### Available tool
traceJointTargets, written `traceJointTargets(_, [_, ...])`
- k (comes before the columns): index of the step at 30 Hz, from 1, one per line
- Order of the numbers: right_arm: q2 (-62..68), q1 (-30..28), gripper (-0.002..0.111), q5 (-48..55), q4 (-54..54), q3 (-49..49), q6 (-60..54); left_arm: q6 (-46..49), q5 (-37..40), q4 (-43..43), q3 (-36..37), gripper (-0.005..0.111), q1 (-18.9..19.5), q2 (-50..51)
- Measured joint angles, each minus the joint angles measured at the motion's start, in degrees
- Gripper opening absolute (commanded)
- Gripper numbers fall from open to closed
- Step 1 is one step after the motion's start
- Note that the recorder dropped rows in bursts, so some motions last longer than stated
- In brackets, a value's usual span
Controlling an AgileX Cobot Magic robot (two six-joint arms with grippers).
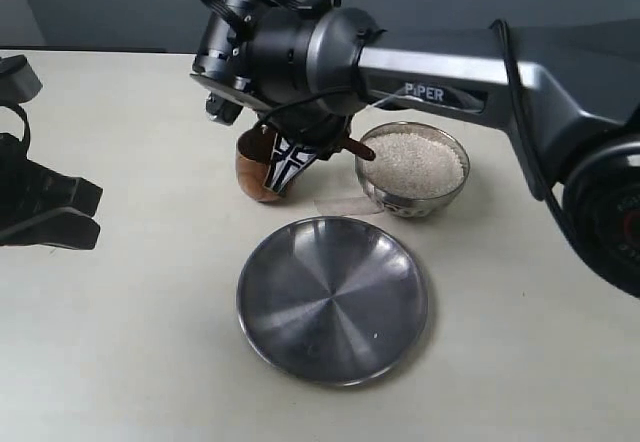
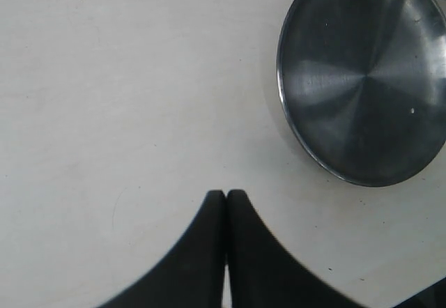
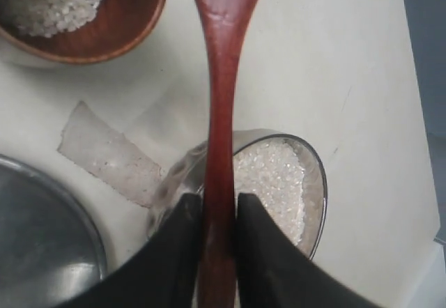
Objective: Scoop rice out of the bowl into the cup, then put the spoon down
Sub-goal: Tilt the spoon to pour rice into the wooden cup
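My right gripper [image 3: 219, 200] is shut on the handle of the reddish-brown spoon [image 3: 218, 99]. The spoon's head runs out of the right wrist view, beside the wooden cup [image 3: 125, 22]. White rice [image 3: 56, 1] lies inside the cup. Below the gripper stands the steel bowl [image 3: 317, 182] with rice [image 3: 275, 179] in it. In the exterior view the right gripper [image 1: 290, 169] hangs just next to the cup [image 1: 252, 170], left of the bowl [image 1: 412, 200] heaped with rice [image 1: 415, 162]. The spoon's handle end [image 1: 355, 147] pokes out toward the bowl. My left gripper [image 2: 226, 194] is shut and empty.
A large flat steel plate [image 1: 332, 297] lies in front of the cup and bowl; it also shows as the plate [image 2: 362, 78] ahead of the left gripper [image 1: 45, 207], which hangs over the table's left edge. A patch of clear tape [image 3: 104, 155] sticks to the table between cup and bowl.
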Motion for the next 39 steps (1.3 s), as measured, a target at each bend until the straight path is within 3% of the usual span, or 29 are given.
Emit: traceJointTargets(39, [1.89,1.21,-0.001,0.0,0.95,0.0,0.37,0.0,-0.12,0.47,0.0,0.0,0.0,0.0])
